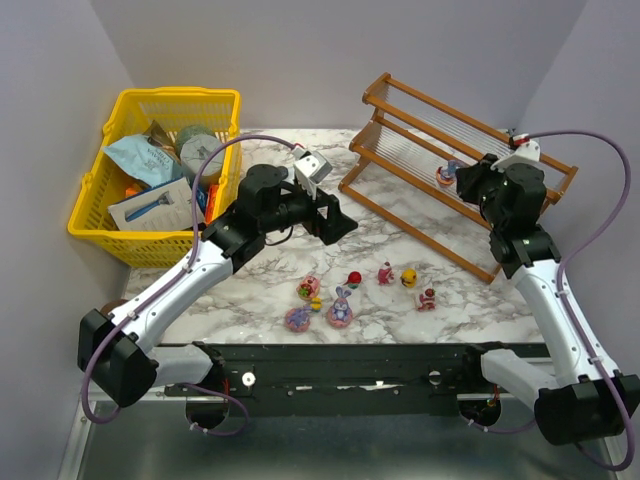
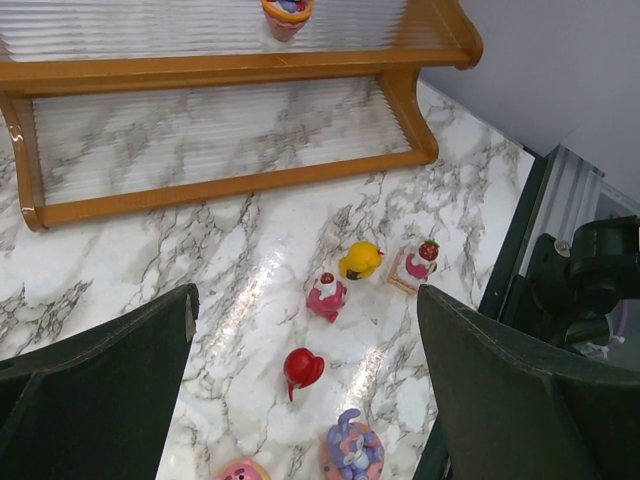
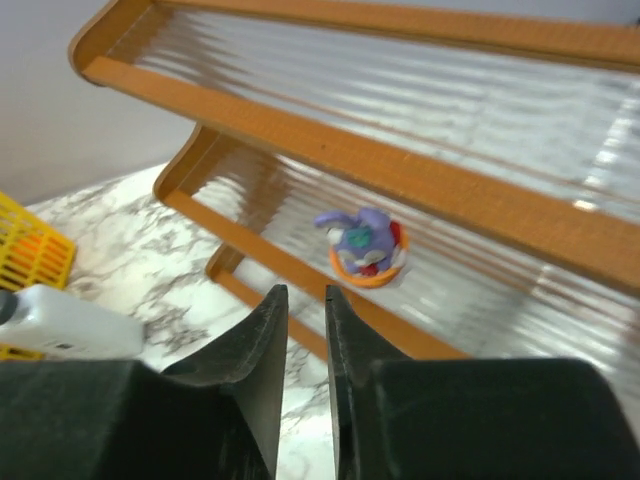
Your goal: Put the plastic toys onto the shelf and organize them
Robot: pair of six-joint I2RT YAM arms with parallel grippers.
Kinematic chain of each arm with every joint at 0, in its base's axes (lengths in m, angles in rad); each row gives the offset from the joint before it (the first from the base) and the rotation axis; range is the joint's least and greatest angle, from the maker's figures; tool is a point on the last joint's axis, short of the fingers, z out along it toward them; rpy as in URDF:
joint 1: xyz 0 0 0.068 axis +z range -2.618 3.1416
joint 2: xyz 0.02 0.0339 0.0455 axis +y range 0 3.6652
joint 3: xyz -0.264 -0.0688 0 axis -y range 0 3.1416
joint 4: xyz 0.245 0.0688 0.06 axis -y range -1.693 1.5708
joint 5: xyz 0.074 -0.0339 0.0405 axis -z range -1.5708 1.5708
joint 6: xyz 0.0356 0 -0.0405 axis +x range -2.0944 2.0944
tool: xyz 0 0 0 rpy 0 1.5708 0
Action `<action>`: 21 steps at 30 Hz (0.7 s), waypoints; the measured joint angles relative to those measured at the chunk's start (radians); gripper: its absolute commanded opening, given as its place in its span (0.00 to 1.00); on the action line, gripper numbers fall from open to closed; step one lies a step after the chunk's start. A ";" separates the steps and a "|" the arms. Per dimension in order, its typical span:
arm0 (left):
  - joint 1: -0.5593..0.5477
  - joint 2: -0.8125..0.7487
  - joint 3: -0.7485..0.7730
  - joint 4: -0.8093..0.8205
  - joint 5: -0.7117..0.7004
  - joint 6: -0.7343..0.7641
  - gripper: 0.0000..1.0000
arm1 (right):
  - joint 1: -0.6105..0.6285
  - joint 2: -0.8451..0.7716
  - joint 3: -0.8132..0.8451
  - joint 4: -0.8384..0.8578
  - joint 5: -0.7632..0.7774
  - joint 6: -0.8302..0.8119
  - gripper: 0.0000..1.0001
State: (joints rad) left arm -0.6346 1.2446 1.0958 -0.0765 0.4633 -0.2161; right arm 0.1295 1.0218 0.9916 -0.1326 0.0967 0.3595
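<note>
Several plastic toys lie on the marble table in the top view: a pink-yellow one (image 1: 310, 288), a pink bunny (image 1: 298, 319), a purple bunny (image 1: 341, 313), a red ball-like one (image 1: 354, 278), a pink figure (image 1: 386, 272), a yellow one (image 1: 409, 277) and a pink-red one (image 1: 427, 298). A purple bunny on an orange base (image 3: 365, 245) stands on the lower tier of the shelf (image 1: 400, 195). My right gripper (image 3: 305, 292) is just in front of it, jaws almost together, empty. My left gripper (image 2: 305, 310) is wide open above the red toy (image 2: 302, 367).
A yellow mesh basket (image 1: 170, 95) full of packets stands at the back left. A white camera housing sits between the basket and the shelf, on the left arm. Grey walls close in the back and sides.
</note>
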 measured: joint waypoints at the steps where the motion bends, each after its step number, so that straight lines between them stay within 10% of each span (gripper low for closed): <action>1: 0.000 -0.003 -0.001 0.000 0.000 -0.001 0.99 | 0.000 0.000 -0.004 -0.007 -0.007 -0.001 0.09; 21: 0.000 -0.012 -0.029 0.007 -0.041 -0.021 0.99 | 0.000 0.134 -0.155 0.137 0.057 -0.126 0.01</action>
State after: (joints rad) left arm -0.6346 1.2327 1.0672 -0.0696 0.4225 -0.2371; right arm 0.1295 1.1561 0.8364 0.0040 0.1535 0.2337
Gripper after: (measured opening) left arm 0.988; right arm 0.011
